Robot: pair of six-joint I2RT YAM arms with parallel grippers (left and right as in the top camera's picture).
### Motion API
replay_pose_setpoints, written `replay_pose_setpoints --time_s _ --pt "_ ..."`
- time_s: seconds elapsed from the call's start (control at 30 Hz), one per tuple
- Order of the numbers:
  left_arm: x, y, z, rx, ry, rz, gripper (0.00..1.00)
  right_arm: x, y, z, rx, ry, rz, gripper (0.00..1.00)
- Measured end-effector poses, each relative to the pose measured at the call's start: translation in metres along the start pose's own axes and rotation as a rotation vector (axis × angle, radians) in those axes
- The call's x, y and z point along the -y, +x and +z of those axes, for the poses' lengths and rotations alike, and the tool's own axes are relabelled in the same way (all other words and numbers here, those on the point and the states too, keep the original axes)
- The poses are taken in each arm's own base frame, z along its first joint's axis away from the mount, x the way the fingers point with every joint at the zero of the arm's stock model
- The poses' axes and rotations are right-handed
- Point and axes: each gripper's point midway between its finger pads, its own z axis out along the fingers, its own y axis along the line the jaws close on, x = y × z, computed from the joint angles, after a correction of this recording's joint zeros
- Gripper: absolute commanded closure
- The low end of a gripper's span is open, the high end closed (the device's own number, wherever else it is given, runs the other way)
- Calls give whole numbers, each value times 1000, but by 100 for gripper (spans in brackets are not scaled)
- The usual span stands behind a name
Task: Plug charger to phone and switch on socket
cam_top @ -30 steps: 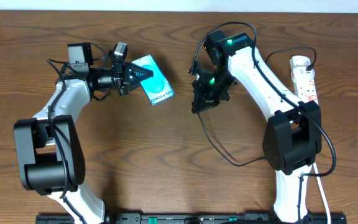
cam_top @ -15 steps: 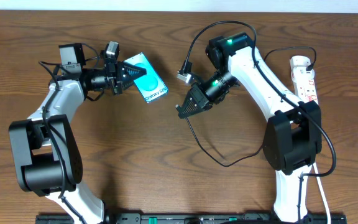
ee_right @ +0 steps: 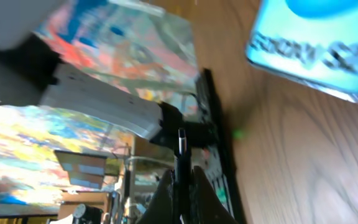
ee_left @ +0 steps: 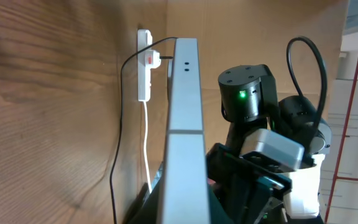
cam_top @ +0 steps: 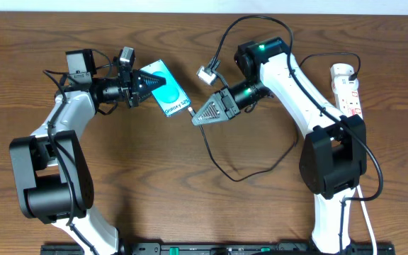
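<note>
The phone, light blue with "Galaxy S25" on its screen, is held tilted on edge by my left gripper, which is shut on its far end. In the left wrist view its grey edge fills the middle. My right gripper is shut on the charger's black connector, whose tip points at the phone's near end, just short of it. The phone's corner shows in the right wrist view. The charger cable loops over the table. The white socket lies at the far right.
The socket also shows in the left wrist view, with a plug in it and its white cord trailing down. The right arm stands to the right of the phone. The wooden table spreads in front.
My right gripper has swung left with the connector, from the table's middle to just beside the phone's near end. My left gripper has kept hold of the phone, shifting it slightly.
</note>
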Motion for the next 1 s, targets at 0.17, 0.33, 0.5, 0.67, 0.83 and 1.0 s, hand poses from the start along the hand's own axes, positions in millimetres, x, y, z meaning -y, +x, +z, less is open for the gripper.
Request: replay_pose_setpoints --time_s 0.17,0.33,0.5,0.67,0.83,1.0 --pt "4 -10 0 19 -3 39 93 -7 -9 0 44 -50 -62 99" --pt "17 -23 0 43 7 85 93 1 -10 1 57 -59 -84 99" --pt "23 -28 -1 50 15 64 93 16 -2 5 64 -73 -53 99" --pt "25 -28 -1 47 19 37 93 20 -1 6 71 -80 -56 99" --pt "25 -28 -1 47 20 31 93 23 -10 6 86 -79 -106 99" --pt "28 -26 -1 32 32 42 93 29 -22 6 99 -76 -95 99"
